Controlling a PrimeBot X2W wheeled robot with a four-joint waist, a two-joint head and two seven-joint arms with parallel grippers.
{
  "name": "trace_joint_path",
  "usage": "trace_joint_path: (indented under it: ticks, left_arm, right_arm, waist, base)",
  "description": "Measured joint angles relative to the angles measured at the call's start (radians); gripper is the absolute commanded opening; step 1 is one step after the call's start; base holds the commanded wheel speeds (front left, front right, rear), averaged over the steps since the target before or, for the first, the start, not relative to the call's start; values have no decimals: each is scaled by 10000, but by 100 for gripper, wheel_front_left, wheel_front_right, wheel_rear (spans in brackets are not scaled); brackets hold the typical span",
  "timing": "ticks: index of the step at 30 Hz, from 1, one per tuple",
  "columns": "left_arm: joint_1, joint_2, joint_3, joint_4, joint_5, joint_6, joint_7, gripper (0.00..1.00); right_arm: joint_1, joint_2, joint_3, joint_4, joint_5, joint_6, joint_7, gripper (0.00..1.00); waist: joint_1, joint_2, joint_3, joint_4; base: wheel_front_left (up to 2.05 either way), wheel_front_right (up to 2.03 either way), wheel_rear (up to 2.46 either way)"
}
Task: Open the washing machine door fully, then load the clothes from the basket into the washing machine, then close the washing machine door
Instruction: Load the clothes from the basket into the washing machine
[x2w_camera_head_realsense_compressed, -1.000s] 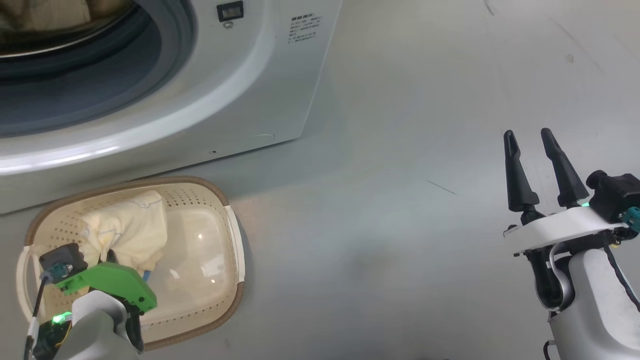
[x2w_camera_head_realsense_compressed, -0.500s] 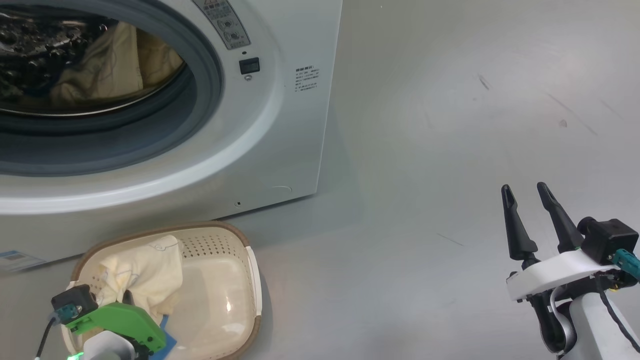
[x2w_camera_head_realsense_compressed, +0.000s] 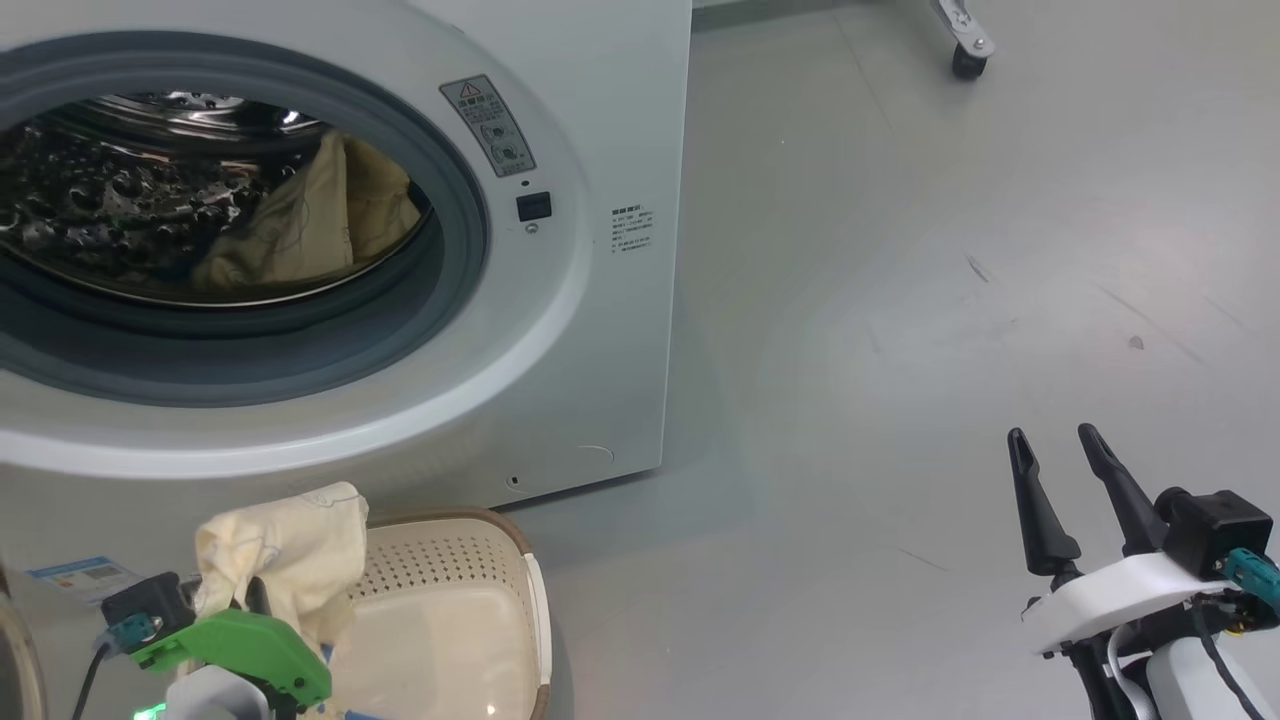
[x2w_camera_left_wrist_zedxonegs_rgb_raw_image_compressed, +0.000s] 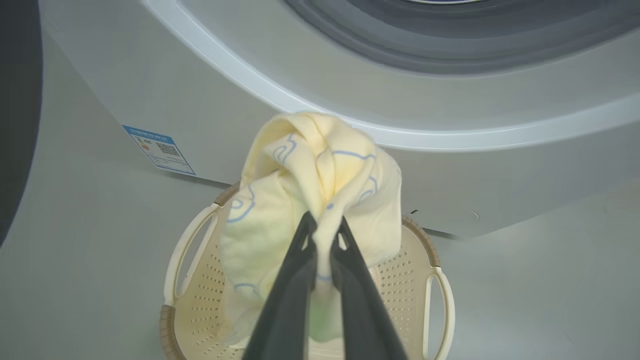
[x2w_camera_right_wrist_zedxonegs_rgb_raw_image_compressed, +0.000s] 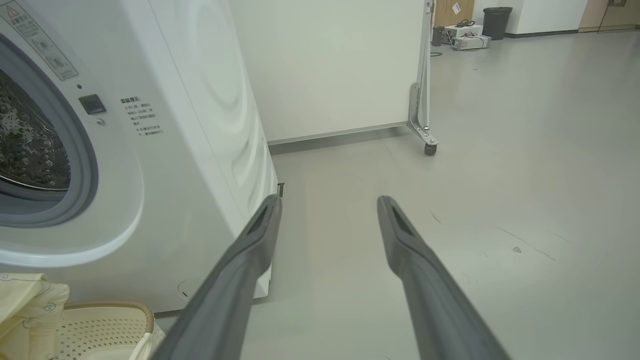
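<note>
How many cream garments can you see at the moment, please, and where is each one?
2. One garment lies inside the washing machine drum; the other garment is pinched in the left gripper above the basket. More may be hidden in the drum.

My left gripper (x2w_camera_left_wrist_zedxonegs_rgb_raw_image_compressed: 324, 225) has its two dark fingers pressed nearly together, pinching a fold of a cream garment (x2w_camera_left_wrist_zedxonegs_rgb_raw_image_compressed: 310, 165) that bunches above the tips. In the head view its green wrist cover (x2w_camera_head_realsense_compressed: 240, 645) sits at the lower left. My right gripper (x2w_camera_head_realsense_compressed: 1053, 436) stands at the lower right, fingers pointing up and spread wide apart, free.
</note>
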Motion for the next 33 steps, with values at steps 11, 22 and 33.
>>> trace_joint_path:
  ticks: [11, 22, 33]
  left_arm:
    - [604, -19, -709, -1321, -717, -67, 0, 0]
    - [1456, -25, -1722, -2959, -1421, -88, -10, 0]
    - [2526, -23, -2520, -4579, -2046, -90, -10, 0]
  right_arm:
    - [332, -98, 17, -23, -13, 0, 0, 100]
    - [681, -119, -71, -59, -15, 0, 0, 100]
    - [843, -111, -35, -117, -19, 0, 0, 100]
  waist:
    - [0, 0, -691, 245]
    - [0, 0, -1089, 402]
    - [0, 0, -1362, 496]
  base:
    - [0, 0, 0]
    - [0, 0, 0]
    - [0, 0, 0]
